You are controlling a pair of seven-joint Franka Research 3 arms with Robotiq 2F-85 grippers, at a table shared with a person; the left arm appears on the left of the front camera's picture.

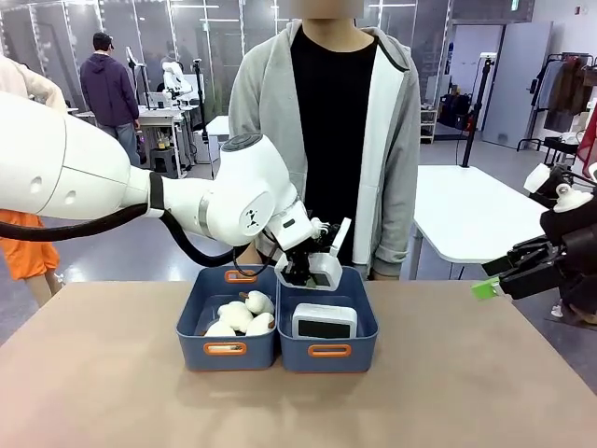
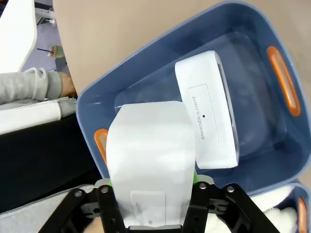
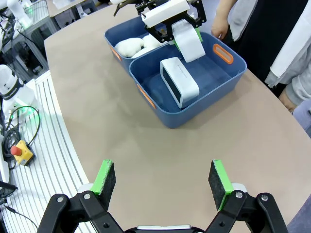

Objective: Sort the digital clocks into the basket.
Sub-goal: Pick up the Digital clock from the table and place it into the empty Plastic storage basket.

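My left gripper (image 1: 312, 271) hangs over the far end of the right blue basket (image 1: 364, 327) with a white digital clock (image 1: 324, 269) between its fingers. In the left wrist view this held clock (image 2: 148, 160) sits between the green pads, tilted over the basket (image 2: 272, 29). A second digital clock (image 1: 324, 320) lies inside that basket, dark face toward me, and appears in the wrist views too (image 2: 209, 111) (image 3: 179, 80). My right gripper (image 1: 487, 280) stands open and empty off the table's right side, fingers spread (image 3: 163, 179).
A twin blue bin (image 1: 196, 327) touches the basket's left side and holds several white plush sheep (image 1: 242, 315). A person (image 1: 326, 112) stands at the far edge right behind the bins. Bare brown table (image 1: 298, 401) stretches in front and to both sides.
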